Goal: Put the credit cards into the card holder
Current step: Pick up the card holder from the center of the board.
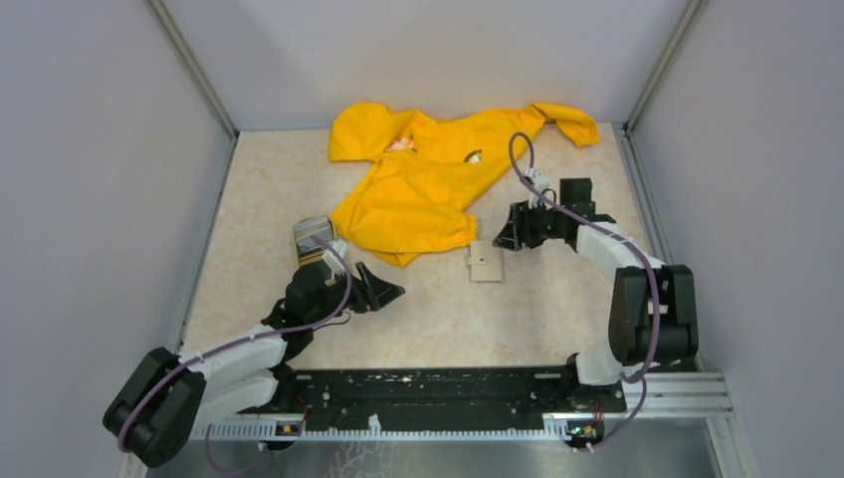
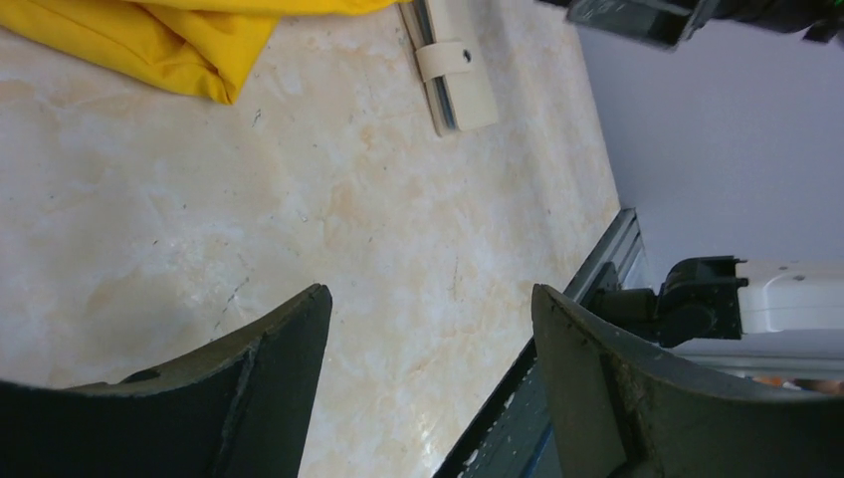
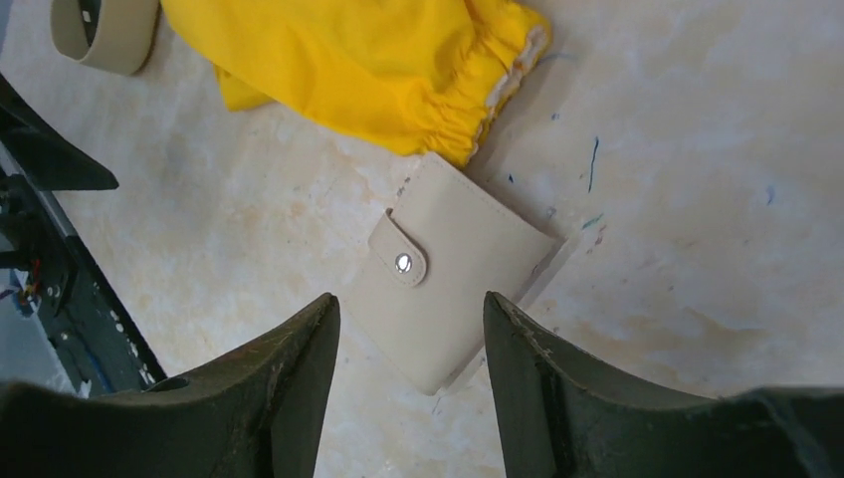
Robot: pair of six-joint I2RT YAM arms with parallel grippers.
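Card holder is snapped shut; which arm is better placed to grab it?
Right. Its tool hangs close by the card holder, which shows between its open fingers. The left tool sits farther off, with only bare table between its fingers.

Brightly and evenly lit from overhead, soft and diffuse. Only faint, short shadows: under the yellow jacket [image 1: 418, 189] toward the far edge of the tabletop [image 1: 279, 199], and along one edge of the card holder [image 3: 453, 284] in the right wrist view. Crisp across the top view. Somewhat washed out on the pale tabletop in the left wrist view. Dark and out of focus up close at the left claw [image 2: 430, 299] and the right claw [image 3: 410, 299].
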